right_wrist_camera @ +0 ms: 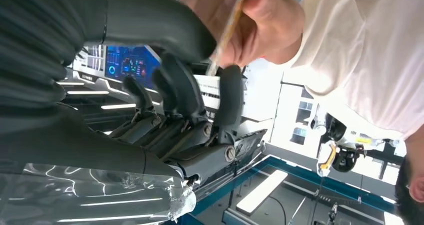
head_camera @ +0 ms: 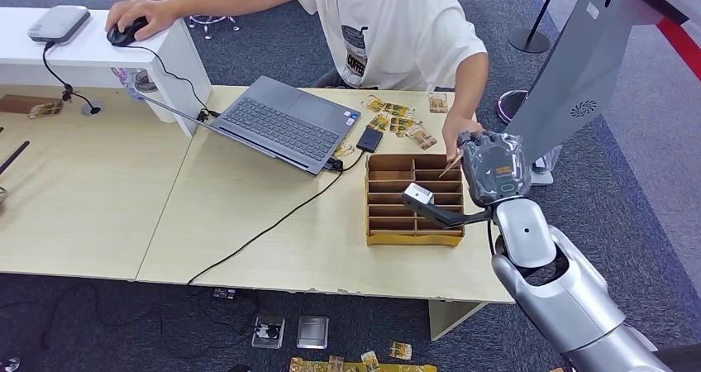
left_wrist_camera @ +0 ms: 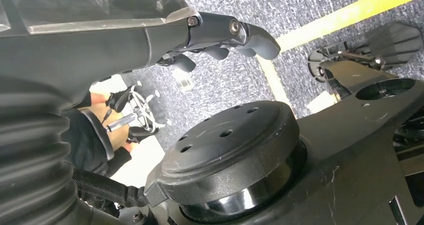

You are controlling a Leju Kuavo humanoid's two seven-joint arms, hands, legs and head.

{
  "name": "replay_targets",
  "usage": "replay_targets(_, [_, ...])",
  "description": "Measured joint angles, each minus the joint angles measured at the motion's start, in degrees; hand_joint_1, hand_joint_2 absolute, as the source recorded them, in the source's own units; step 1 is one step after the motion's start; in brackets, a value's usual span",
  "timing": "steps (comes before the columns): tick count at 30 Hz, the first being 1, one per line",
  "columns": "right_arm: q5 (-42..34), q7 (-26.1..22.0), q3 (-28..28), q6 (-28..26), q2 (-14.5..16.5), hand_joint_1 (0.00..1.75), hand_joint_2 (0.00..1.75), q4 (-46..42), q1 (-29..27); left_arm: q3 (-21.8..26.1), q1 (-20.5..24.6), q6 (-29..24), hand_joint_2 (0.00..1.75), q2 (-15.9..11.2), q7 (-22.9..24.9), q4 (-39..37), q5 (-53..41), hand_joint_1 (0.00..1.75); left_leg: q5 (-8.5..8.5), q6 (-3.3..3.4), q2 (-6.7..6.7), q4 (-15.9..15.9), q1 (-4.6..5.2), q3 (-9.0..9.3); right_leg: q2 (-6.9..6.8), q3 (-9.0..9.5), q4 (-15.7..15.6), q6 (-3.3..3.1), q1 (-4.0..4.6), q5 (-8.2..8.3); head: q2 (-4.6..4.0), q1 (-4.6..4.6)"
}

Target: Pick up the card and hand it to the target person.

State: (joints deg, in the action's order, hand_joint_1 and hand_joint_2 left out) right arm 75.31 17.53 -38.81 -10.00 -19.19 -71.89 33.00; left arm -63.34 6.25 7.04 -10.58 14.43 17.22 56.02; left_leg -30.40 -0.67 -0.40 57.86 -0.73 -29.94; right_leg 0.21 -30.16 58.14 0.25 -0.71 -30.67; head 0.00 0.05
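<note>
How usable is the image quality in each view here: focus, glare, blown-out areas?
Head view: evenly lit and sharp across the table and card box. Right wrist view: strong backlight from bright windows, the person's hand and card close and soft, glare on the plastic wrap. Left wrist view: adequately exposed and fairly sharp around the left hand.

We observe a light wooden table (head_camera: 248,223) bearing an open laptop (head_camera: 285,124), a black cable (head_camera: 273,223), a compartmented cardboard tray (head_camera: 388,233) and scattered cards (head_camera: 397,117) beside a power adapter.
</note>
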Motion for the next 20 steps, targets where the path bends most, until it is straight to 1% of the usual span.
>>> replay_targets(9, [-0.33,0.32,0.47,-1.27,-0.04,0.00,1.75,-0.42,-0.47,0.02,0.00,0.03,1.75,0.00,-0.01,-0.03,-0.51,0.00,0.00,0.00,0.00,0.00,0.00,0.00,0.00,0.00,0.00,0.00,0.00,0.00,0.00,-0.01])
replay_targets(16, [-2.40,-0.09,1.32,-2.52,-0.05,0.00,1.75,-0.94,-1.53,0.03,0.00,0.02,1.75,0.00,-0.04,-0.07,-0.57,0.00,0.00,0.00,0.00,0.00,0.00,0.00,0.00,0.00,0.00,0.00,0.00,0.00,0.00,0.01])
replay_targets(20, [-3.86,-0.63,1.29,-4.10,0.21,0.00,0.00,-0.86,-1.86,0.11,0.00,-0.01,1.75,0.00,-0.04,-0.07,-0.48,0.00,0.00,0.00,0.00,0.00,0.00,-0.01,0.00,0.00,0.00,0.00,0.00,0.00,0.00,-0.01])
